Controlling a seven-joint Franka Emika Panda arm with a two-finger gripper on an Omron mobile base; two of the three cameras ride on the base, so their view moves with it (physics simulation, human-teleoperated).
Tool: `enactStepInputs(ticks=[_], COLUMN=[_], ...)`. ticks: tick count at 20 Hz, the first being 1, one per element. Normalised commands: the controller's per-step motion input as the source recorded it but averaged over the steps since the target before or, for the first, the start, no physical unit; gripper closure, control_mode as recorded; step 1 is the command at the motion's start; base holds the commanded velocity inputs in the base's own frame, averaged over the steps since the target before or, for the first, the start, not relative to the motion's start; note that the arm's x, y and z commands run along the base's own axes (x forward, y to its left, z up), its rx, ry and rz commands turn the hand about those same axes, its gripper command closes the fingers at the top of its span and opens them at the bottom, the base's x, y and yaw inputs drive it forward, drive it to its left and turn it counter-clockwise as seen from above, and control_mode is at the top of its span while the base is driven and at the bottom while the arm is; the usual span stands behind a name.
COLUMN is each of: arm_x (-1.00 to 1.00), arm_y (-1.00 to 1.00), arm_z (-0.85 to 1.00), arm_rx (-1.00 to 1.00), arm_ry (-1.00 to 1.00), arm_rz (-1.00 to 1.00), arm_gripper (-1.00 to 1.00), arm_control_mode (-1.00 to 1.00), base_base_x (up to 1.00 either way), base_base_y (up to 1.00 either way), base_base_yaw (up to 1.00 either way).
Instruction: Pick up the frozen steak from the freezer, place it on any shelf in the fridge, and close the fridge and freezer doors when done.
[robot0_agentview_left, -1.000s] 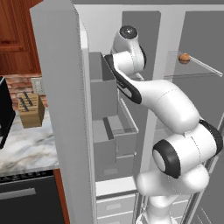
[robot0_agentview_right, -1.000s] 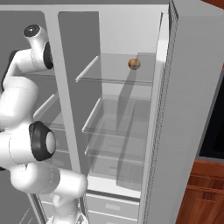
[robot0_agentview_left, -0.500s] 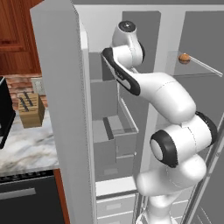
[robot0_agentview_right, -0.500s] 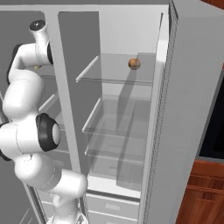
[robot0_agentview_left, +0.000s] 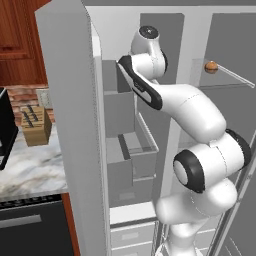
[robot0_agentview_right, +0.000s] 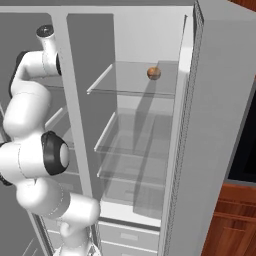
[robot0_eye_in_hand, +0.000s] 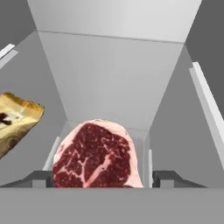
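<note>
The frozen steak (robot0_eye_in_hand: 94, 159), dark red with pale marbling, lies on a shelf in the freezer right in front of the hand. My gripper (robot0_eye_in_hand: 103, 179) straddles it. The left fingertip (robot0_eye_in_hand: 41, 178) sits at the steak's edge, and the right fingertip (robot0_eye_in_hand: 168, 178) stands a narrow gap away from it. The jaws are open, not clamped. In the left base view my arm (robot0_agentview_left: 165, 95) reaches up into the freezer (robot0_agentview_left: 120, 115), beside the fridge (robot0_agentview_left: 225, 115). The fridge's top glass shelf (robot0_agentview_right: 125, 80) carries a small orange-brown ball (robot0_agentview_right: 154, 73). Both doors stand open: the freezer door (robot0_agentview_left: 70, 125) and the fridge door (robot0_agentview_right: 210, 140).
A golden packet (robot0_eye_in_hand: 15, 120) lies left of the steak in the freezer. Grey bins (robot0_agentview_left: 135, 150) sit lower in the freezer. Lower glass panes (robot0_agentview_right: 135, 140) and drawers (robot0_agentview_right: 130, 235) fill the fridge. A knife block (robot0_agentview_left: 35, 125) stands on the marble counter (robot0_agentview_left: 30, 170).
My arm has pushed higher and further into the freezer. The jaws have narrowed in towards the steak.
</note>
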Motion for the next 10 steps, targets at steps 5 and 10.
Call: enactStepInputs(ticks=[5,10], arm_x=[-0.11,-0.24], arm_y=[-0.17,0.0], arm_z=[-0.26,0.0], arm_rx=[-0.01,0.0], arm_ry=[-0.02,0.0], arm_rz=[0.03,0.0], arm_gripper=[1.0,1.0], arm_control_mode=[-1.0,-1.0], base_base_x=[0.0,0.0], base_base_y=[0.0,0.0], base_base_yaw=[0.0,0.0])
